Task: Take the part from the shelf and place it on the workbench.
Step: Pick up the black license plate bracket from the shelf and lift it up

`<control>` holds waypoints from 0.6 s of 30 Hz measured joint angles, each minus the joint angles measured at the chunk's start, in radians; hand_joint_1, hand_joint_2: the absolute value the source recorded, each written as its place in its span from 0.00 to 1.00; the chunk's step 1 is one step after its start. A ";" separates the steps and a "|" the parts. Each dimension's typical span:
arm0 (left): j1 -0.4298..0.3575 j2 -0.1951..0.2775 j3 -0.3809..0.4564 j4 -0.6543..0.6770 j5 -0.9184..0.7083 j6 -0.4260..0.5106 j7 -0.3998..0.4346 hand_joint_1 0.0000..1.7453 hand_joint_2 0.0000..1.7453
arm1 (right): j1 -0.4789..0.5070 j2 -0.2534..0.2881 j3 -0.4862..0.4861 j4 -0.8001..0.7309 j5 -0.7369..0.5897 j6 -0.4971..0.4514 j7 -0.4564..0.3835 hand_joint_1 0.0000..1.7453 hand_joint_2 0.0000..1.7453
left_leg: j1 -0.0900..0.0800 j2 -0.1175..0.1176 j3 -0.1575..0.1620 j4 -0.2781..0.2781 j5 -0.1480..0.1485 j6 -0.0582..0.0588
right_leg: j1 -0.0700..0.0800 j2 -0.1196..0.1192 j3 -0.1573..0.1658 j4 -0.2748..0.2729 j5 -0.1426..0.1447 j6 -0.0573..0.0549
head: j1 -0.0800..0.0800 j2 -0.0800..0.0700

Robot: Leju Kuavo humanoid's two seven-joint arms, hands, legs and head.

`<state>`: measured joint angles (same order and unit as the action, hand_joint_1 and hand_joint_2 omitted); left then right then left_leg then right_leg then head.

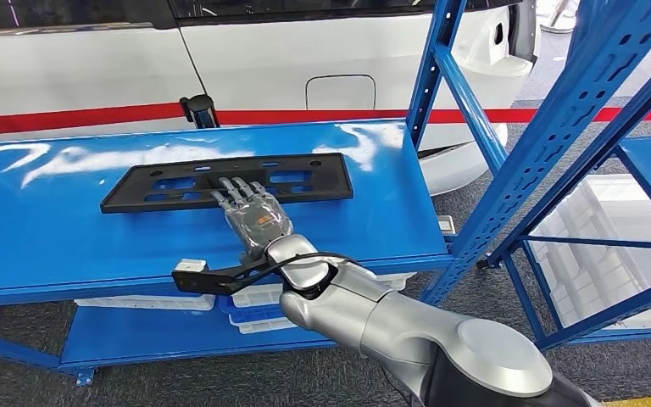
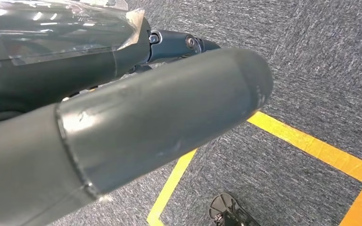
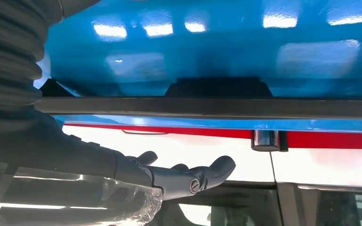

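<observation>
Black part (image 1: 220, 181), glossy blue shelf (image 1: 51, 229)

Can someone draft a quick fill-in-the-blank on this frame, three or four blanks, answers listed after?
1. The black part lies flat on the ____ shelf surface.
2. The hand reaching to the part is the robot's ____ hand.
3. Behind the shelf stands a white car with a ____ barrier belt in front of it.
4. In the left wrist view, the grey floor carries ____ tape lines.

Missing words: blue; right; red; yellow
</observation>
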<state>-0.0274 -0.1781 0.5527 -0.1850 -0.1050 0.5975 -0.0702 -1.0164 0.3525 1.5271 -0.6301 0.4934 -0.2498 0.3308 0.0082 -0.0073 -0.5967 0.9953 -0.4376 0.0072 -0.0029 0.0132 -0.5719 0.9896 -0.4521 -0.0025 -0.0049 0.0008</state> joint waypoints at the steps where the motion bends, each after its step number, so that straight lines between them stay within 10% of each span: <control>1: 0.000 0.000 0.000 0.000 0.000 -0.001 -0.002 0.00 0.00 | 0.000 0.000 0.000 0.003 -0.001 -0.001 0.002 0.00 1.00 | 0.000 0.000 0.000 0.000 0.000 0.000 | 0.000 0.000 0.000 0.000 0.000 0.000 | 0.000 0.000; 18: 0.013 0.009 -0.001 0.000 0.001 -0.031 -0.029 0.00 0.00 | -0.024 -0.001 -0.009 0.079 -0.031 -0.067 0.035 0.00 1.00 | 0.000 0.000 0.000 0.000 0.000 0.000 | 0.000 0.000 0.000 0.000 0.000 0.000 | 0.000 0.000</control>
<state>-0.0145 -0.1687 0.5520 -0.1846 -0.1041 0.5661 -0.0995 -1.0405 0.3517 1.5181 -0.5508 0.4626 -0.3167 0.3662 0.0082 -0.0074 -0.5966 0.9953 -0.4376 0.0072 -0.0029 0.0131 -0.5718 0.9896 -0.4520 -0.0025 -0.0047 0.0008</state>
